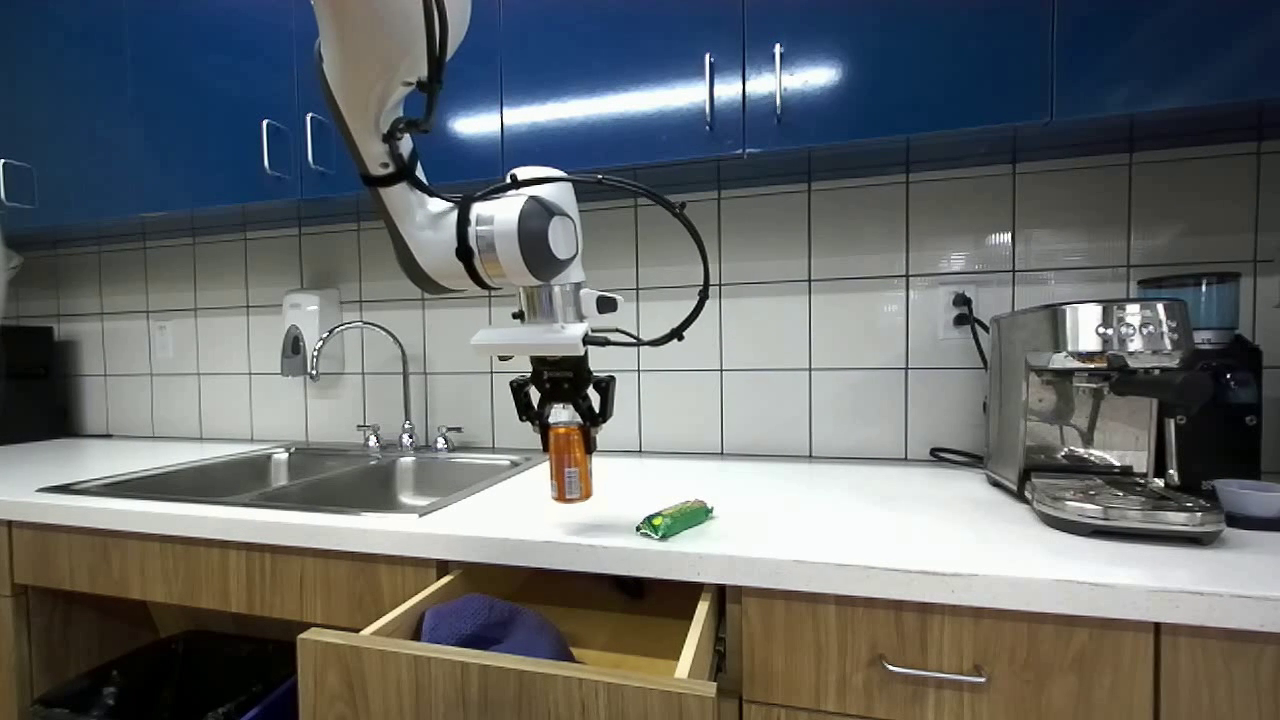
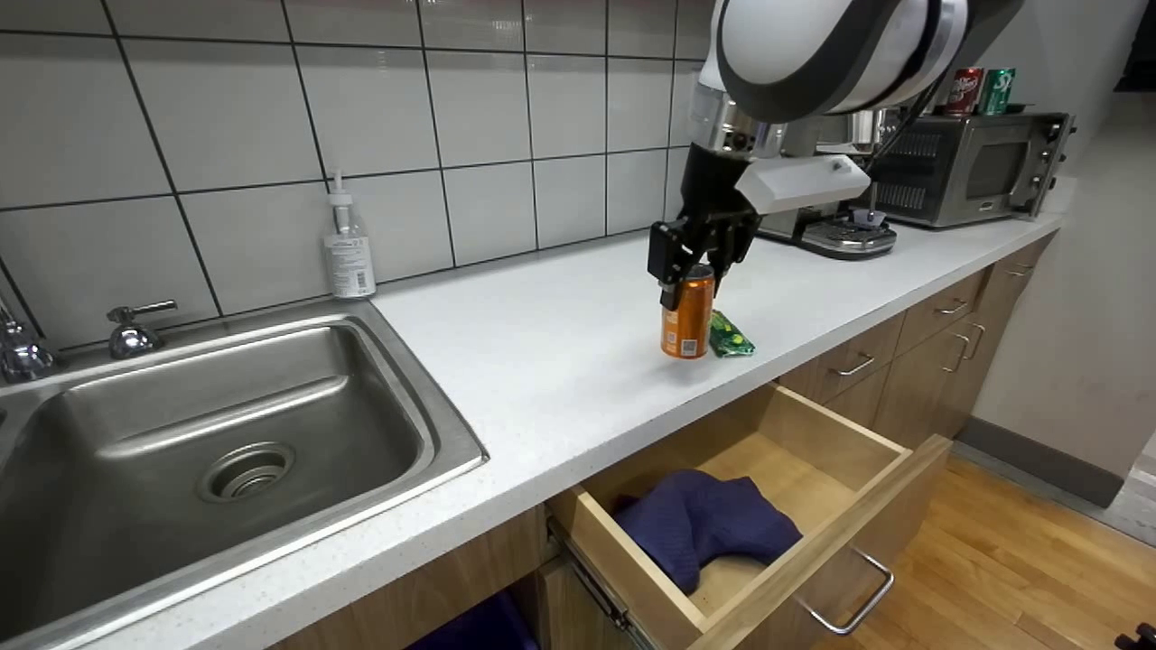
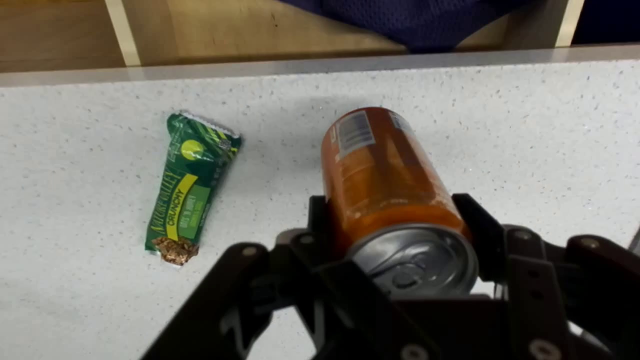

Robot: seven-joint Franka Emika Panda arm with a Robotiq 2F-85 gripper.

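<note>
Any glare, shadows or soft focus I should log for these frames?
In an exterior view, a long glare streak across the blue cabinets and faint shadow on the countertop below the orange can; in the wrist view, the gripper dark, slightly soft, large lettering on the green wrapper readable.

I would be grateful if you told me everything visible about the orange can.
The orange can is a cylinder, metal by its look, with a shiny silver lid, a pull tab and a barcode on its side. The gripper is clamped on it from both sides near the top. It hangs roughly upright over the white counter, apparently clear of it; whether it is opened is unclear.
</note>
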